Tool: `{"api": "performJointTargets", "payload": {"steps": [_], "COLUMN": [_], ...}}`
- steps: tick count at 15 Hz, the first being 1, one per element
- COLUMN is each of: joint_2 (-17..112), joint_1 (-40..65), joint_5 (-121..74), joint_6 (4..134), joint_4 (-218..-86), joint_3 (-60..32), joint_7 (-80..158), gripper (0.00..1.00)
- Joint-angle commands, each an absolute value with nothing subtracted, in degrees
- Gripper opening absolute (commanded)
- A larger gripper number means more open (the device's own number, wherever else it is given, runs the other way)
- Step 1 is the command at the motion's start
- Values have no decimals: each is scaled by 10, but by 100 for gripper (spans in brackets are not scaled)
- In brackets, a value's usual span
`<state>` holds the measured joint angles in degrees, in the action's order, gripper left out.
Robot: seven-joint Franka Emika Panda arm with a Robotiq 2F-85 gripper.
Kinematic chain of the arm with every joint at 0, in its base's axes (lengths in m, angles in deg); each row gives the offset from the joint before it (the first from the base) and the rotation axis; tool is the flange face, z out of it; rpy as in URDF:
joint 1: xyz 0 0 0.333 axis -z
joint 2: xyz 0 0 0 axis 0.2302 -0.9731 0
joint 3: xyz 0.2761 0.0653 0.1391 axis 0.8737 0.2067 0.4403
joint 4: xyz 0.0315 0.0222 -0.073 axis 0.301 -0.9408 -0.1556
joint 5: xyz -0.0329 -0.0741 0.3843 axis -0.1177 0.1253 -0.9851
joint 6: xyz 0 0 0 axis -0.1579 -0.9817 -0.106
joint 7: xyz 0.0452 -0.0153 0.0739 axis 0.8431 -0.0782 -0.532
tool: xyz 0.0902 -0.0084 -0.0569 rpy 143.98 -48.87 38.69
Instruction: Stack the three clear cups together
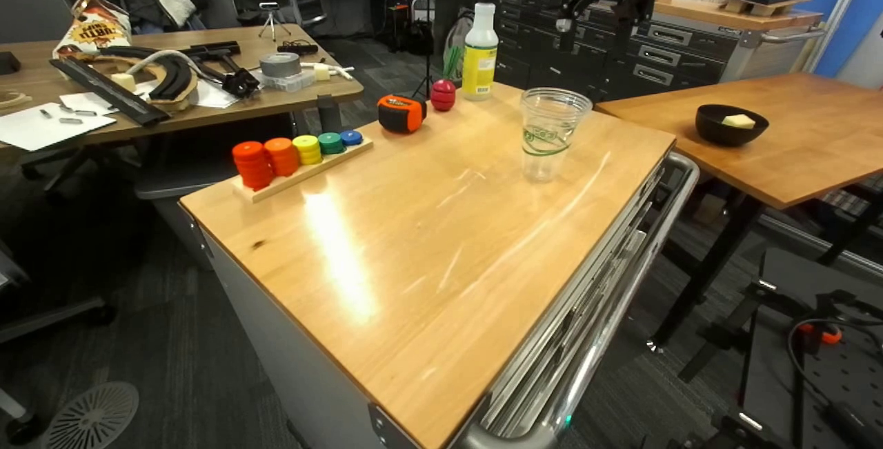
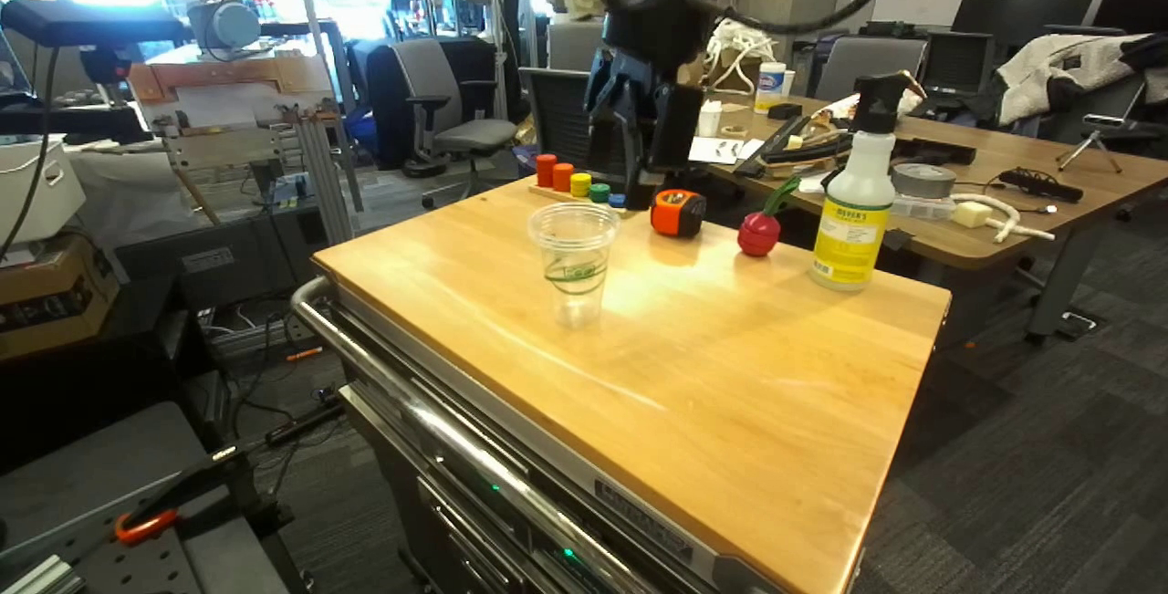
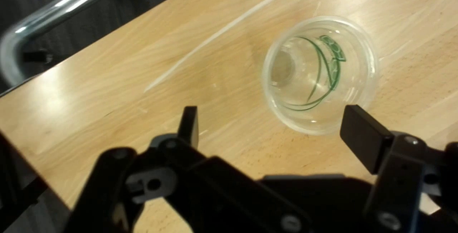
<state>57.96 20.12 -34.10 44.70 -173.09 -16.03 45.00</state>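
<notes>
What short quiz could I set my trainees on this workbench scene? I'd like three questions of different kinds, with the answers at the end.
1. Multiple choice. Which of these stands closest to the spray bottle?
A) the orange-and-black tape measure
B) the round red object with the green top
C) the blue discs

2. True or false. The gripper is open and stands apart from the clear cup stack.

3. Fill the gap. The print on the side of the clear cup stack is ____ in colour.

Key
1. B
2. True; the jaws are spread, and an exterior view shows a gap between them and the rim below.
3. green
</notes>
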Motion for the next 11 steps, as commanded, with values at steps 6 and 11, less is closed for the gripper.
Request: {"api": "performJointTargets", "payload": {"steps": [6,11], "joint_2": [726,737], "joint_1": [192,193], "joint_5": [-265,-282], "joint_6": [203,150], "joint_4": [-1646,-1608], "joint_3": [-159,-167], "joint_7": [350,306], "gripper": [100,100]}}
